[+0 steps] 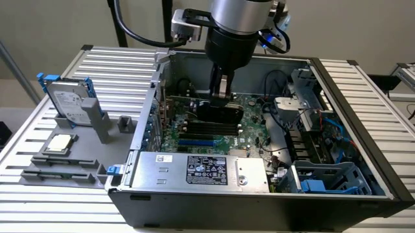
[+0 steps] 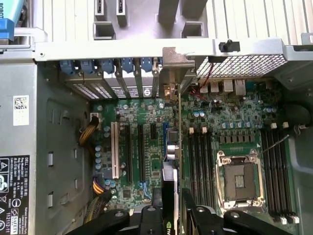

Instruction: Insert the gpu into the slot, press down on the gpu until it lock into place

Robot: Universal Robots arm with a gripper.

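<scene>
My gripper [image 1: 221, 99] reaches down into the open computer case and is shut on the gpu [image 1: 220, 114], a flat black card that hangs on edge above the green motherboard. In the wrist view the gpu [image 2: 171, 193] runs edge-on between the two black fingers [image 2: 152, 218] of my gripper [image 2: 172, 215], and its metal bracket [image 2: 172, 68] stands level with the case's rear rim. The slot [image 2: 165, 142], a narrow bright blue strip, lies on the board just beside and below the card's edge. From the exterior view the slot [image 1: 196, 143] shows in front of the raised card.
Black memory strips [image 2: 200, 166] and the processor socket [image 2: 240, 181] lie beside the slot. The silver labelled power box [image 1: 194, 170] fills the case's near side. A blue drive cage [image 1: 324, 179] and cables sit at the exterior view's right. A grey drive [image 1: 70, 102] stands outside.
</scene>
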